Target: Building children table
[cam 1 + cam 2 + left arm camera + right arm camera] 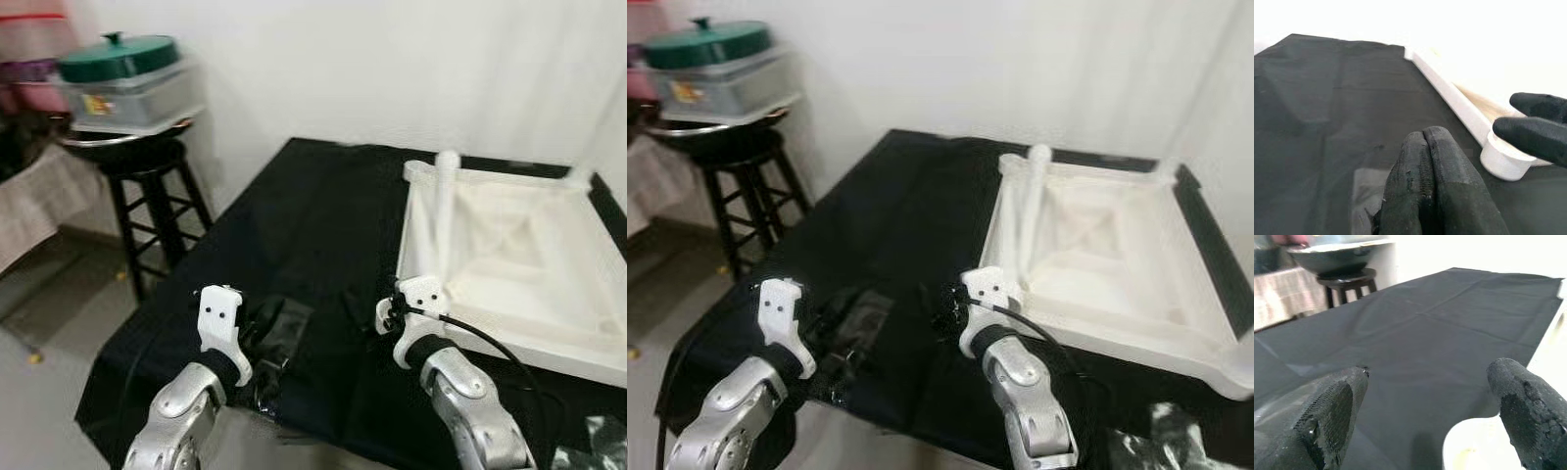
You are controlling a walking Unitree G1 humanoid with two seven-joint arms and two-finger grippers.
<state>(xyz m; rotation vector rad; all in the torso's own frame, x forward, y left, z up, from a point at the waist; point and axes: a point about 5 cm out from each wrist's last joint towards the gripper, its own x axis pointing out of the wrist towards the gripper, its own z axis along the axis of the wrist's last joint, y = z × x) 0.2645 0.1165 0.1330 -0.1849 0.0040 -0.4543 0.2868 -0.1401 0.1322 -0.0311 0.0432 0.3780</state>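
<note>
The white children's table top [549,338] lies upside down on a black cloth [313,225]. A white leg [443,211] runs along its left side; I cannot tell if it stands or lies. My right gripper [1430,377] is open at the near left corner, its fingers on either side of the round white corner socket [1469,448], also seen as the socket [1502,159]. My left gripper [1422,142] is shut with nothing in it, low over the cloth to the left, above a clear plastic bag [286,338].
A black stool [147,196] at the back left carries a grey bin with a green lid [118,59]. A white wall runs behind the table. Crumpled plastic [598,436] lies at the near right. Bare floor [59,333] lies to the left.
</note>
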